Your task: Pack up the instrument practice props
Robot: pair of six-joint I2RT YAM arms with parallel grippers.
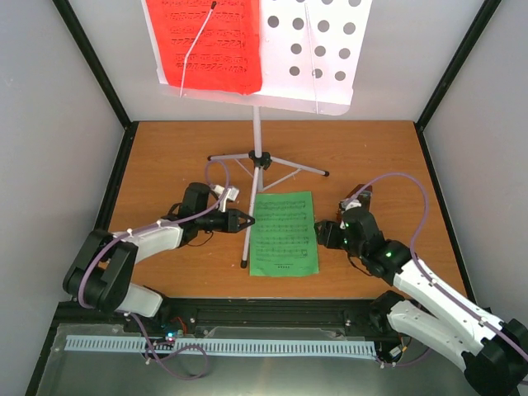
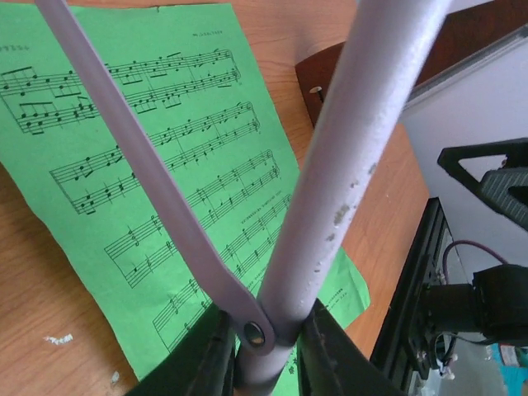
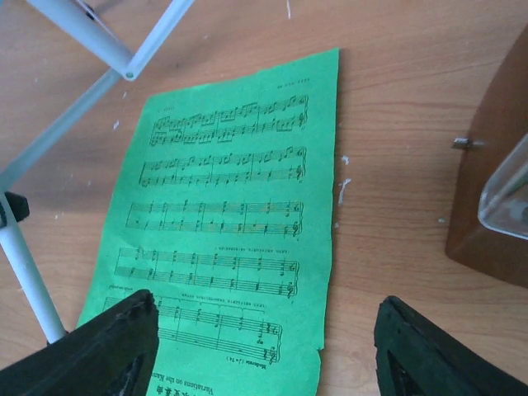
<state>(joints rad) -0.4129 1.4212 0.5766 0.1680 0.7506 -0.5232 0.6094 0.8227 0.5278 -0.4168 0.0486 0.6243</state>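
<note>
Left hand (image 2: 264, 356), black and two-fingered, is clamped on the front leg (image 2: 363, 165) of a silver-white metal tripod music stand (image 1: 257, 136). Its fingers (image 2: 202, 363) press either side of the tube just where a thin flat brace (image 2: 148, 181) pivots on it. Gripping low on the leg, close to that hinge, looks meant to steady the stand or to begin folding its legs in. The stand is upright near the middle of the orange-brown wooden tabletop (image 1: 165, 165) with its legs spread. Its white perforated tray (image 1: 322, 41) at the top carries a red music sheet (image 1: 210, 41) on the left half as seen from above. A green music sheet (image 1: 284, 233) lies flat on the tabletop just beside the gripped leg, between the two arms. From the left wrist, the leg and brace cross above the paper. Right hand (image 3: 280, 346) hovers low over the near right part of the green sheet with its fingers spread wide and nothing between them, apparently lined up to lift the paper by its edge. A small dark-brown pyramid metronome (image 3: 487, 165) with a clear cover stands on the tabletop just to the right of that hand, near the sheet but not touching it. None of the props looks packed yet, and no box or bag for them shows in any view.
</note>
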